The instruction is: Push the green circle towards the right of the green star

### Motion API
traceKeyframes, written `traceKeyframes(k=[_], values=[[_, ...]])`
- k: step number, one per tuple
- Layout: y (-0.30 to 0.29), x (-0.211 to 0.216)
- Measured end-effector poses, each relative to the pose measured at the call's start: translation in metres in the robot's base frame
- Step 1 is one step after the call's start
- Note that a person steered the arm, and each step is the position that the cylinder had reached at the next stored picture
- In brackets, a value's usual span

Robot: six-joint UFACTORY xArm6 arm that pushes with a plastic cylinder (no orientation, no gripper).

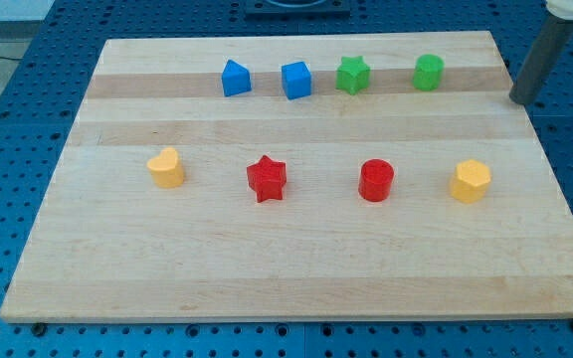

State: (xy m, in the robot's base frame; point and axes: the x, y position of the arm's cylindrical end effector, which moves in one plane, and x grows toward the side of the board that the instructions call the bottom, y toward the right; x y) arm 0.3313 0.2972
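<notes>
Here, a pale wooden board (296, 278) lies on a blue perforated table (8, 119), with eight small blocks in two rows. In the far row, from left to right, sit a blue house-shaped block (235, 78), a blue cube (296, 81), the green star (353, 75) and the green circle (428, 73). The circle is already right of the star, a clear gap between them. The near row holds a yellow heart (166, 167), a red star (266, 178), a red cylinder (376, 180) and a yellow hexagon (472, 181). I have no gripper to open or close, only a dark rod; my tip (521, 101) sits at the board's far right edge, right of the green circle and apart from it. From there, I judge, little pushing remains.
</notes>
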Motion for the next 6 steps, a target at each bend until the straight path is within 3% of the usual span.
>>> traceKeyframes(k=[2, 4, 5, 6], values=[[-0.015, -0.038], [-0.111, -0.058], [-0.057, -0.056], [-0.069, -0.050]])
